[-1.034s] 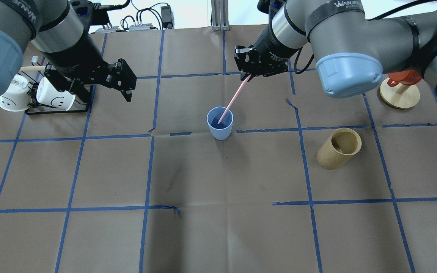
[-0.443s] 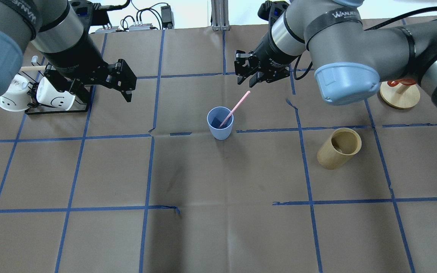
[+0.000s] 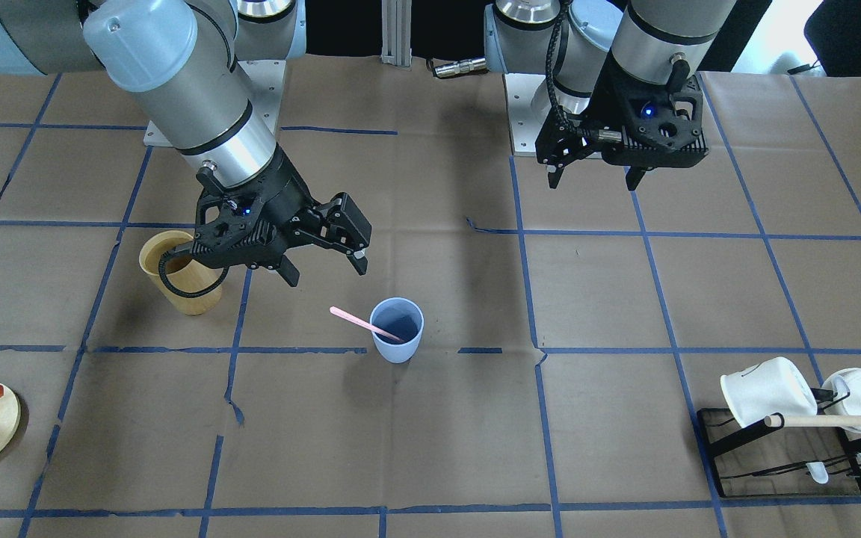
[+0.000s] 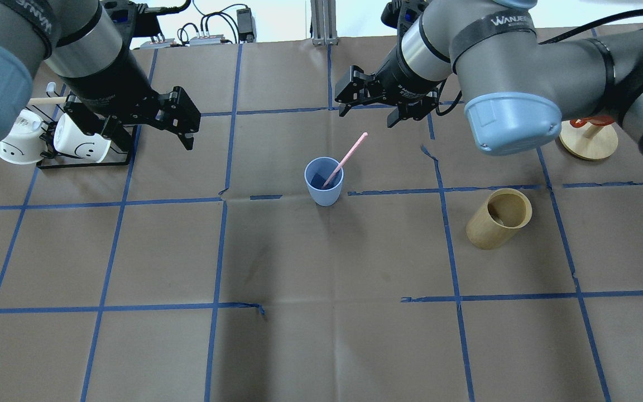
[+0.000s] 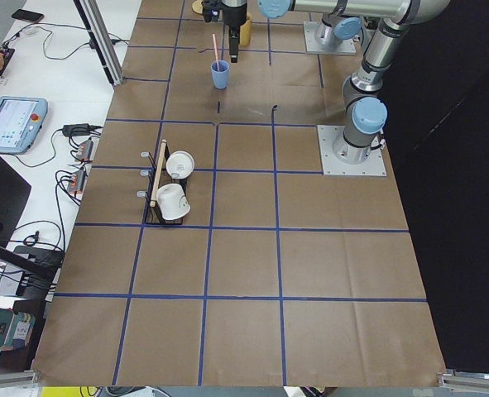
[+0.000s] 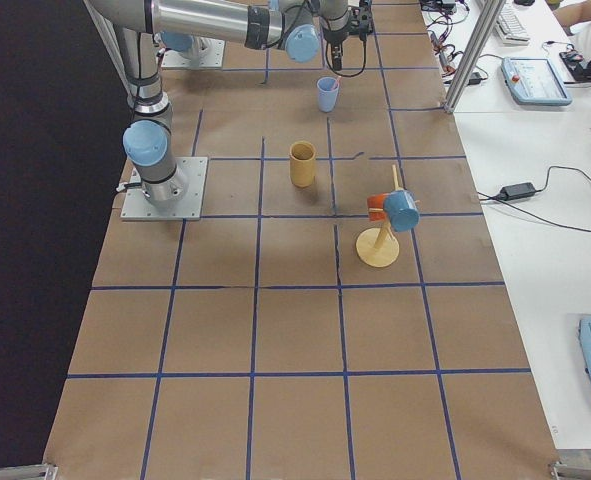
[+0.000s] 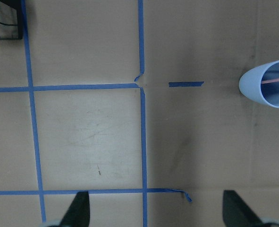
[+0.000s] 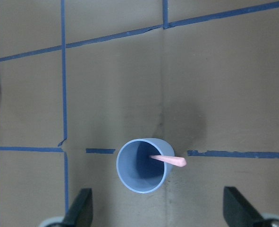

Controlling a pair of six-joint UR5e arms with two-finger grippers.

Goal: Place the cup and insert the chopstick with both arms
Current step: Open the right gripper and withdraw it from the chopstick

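The light blue cup (image 4: 324, 181) stands upright near the table's middle; it also shows in the front view (image 3: 397, 330) and in the right wrist view (image 8: 144, 165). The pale pink chopstick (image 4: 349, 155) stands in it, leaning on the rim toward my right gripper, with its upper half sticking out (image 3: 359, 321). My right gripper (image 4: 367, 114) is open and empty above and behind the cup, clear of the stick (image 8: 170, 161). My left gripper (image 3: 593, 183) is open and empty, far to the cup's left near the mug rack. The cup sits at the right edge of the left wrist view (image 7: 266, 85).
A tan wooden cylinder (image 4: 499, 218) stands to the cup's right. A black rack (image 4: 84, 162) with white mugs (image 4: 81, 144) and a wooden dowel is at the far left. A round wooden stand (image 4: 588, 138) with a red piece is at the far right.
My right gripper opened and let go of the chopstick, but has stayed in place. The stick stays leaning in the cup. The left arm has not moved.
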